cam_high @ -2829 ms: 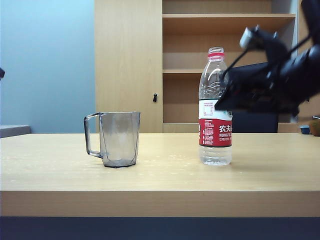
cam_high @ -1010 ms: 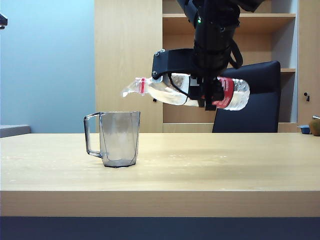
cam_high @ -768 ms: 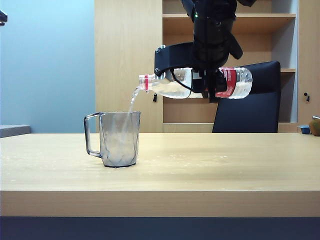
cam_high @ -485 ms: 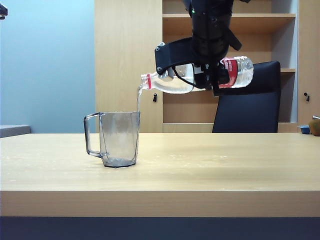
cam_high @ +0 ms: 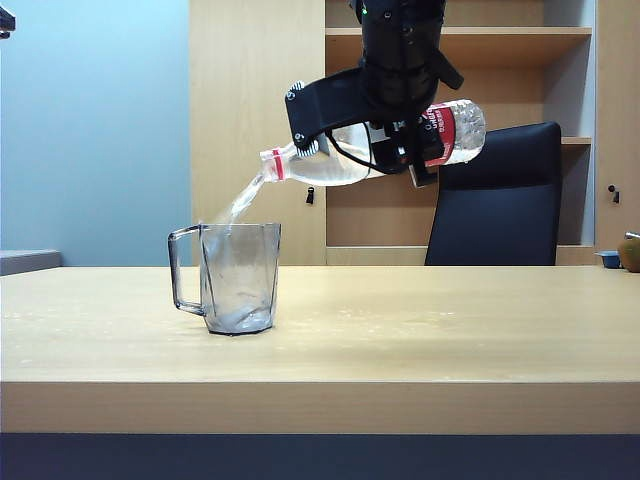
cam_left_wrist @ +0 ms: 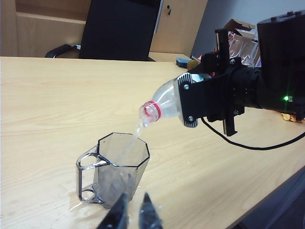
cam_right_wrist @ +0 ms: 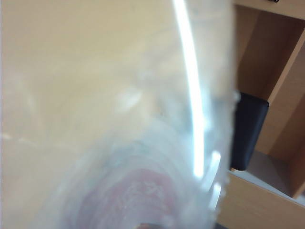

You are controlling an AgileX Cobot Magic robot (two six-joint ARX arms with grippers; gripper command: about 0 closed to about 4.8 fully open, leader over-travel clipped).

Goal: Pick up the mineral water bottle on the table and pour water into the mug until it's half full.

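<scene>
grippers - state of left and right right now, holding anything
Left gripper: up and off to the left of the mug, jaws nearly together, holding nothing.
Right gripper: shut on the mineral water bottle, tipped over the mug.

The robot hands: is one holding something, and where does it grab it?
The right gripper holds the bottle around its middle, tipped over the mug. The left gripper holds nothing.

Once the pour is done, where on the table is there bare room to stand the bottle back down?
The table is bare to the right of the mug, out to the things at its far right, and the right gripper holds the mineral water bottle above that stretch. Left of the mug's handle is bare too. The left gripper is up and off to the left, so there is room there.
</scene>
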